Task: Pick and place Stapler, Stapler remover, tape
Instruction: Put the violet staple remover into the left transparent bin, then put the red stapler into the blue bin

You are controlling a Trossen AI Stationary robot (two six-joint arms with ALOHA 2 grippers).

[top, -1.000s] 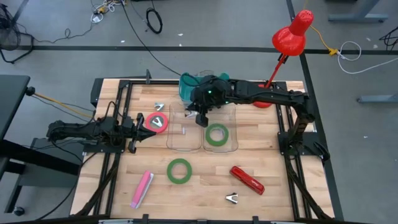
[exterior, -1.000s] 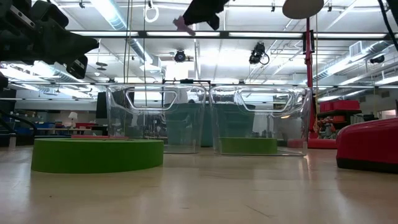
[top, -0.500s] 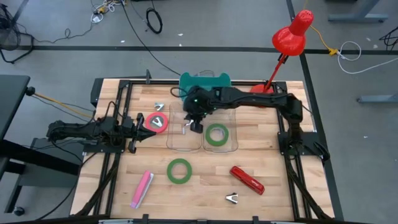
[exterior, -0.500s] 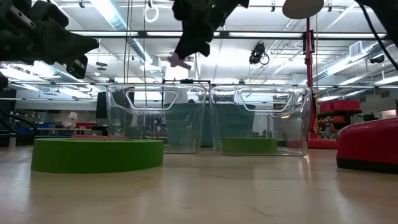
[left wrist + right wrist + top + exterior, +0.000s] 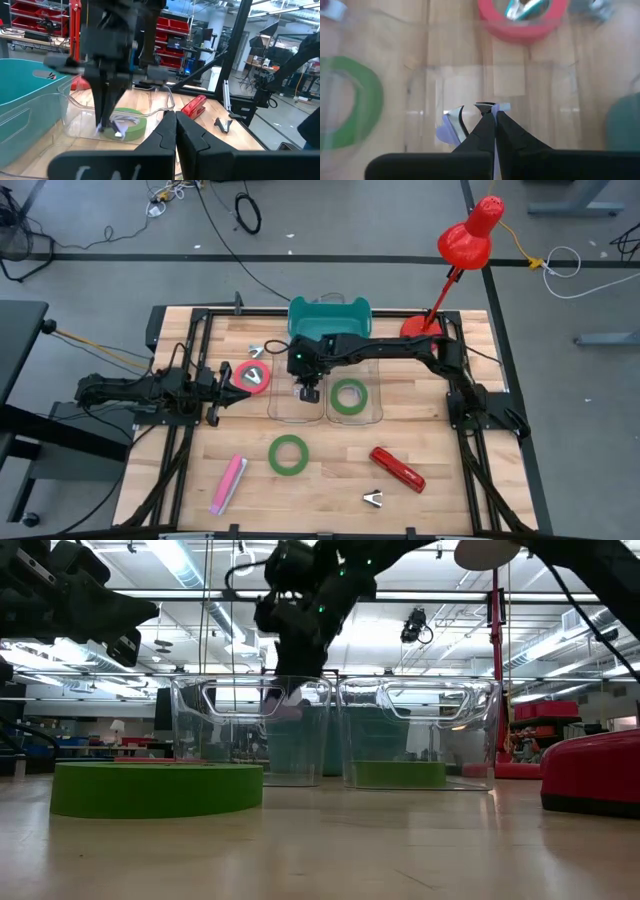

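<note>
We see right tool (image 5: 308, 391) pinched on a staple remover (image 5: 451, 126) over the left clear bin (image 5: 296, 416) (clear only in right wrist view); left tool (image 5: 213, 412) closed, empty, above wooden surface (image 5: 330, 480).

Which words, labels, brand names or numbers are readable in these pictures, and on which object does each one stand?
None can be read.
Teal bin: a small red mark on its wall, too blurred to read.
Red stapler, tape rolls, clear containers: no lettering visible.

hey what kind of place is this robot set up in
Probably a big open workshop or lab: bare ceiling pipes and strip lights, red storage bins on shelves, and loose cables on the grey floor around the wooden table.
</note>
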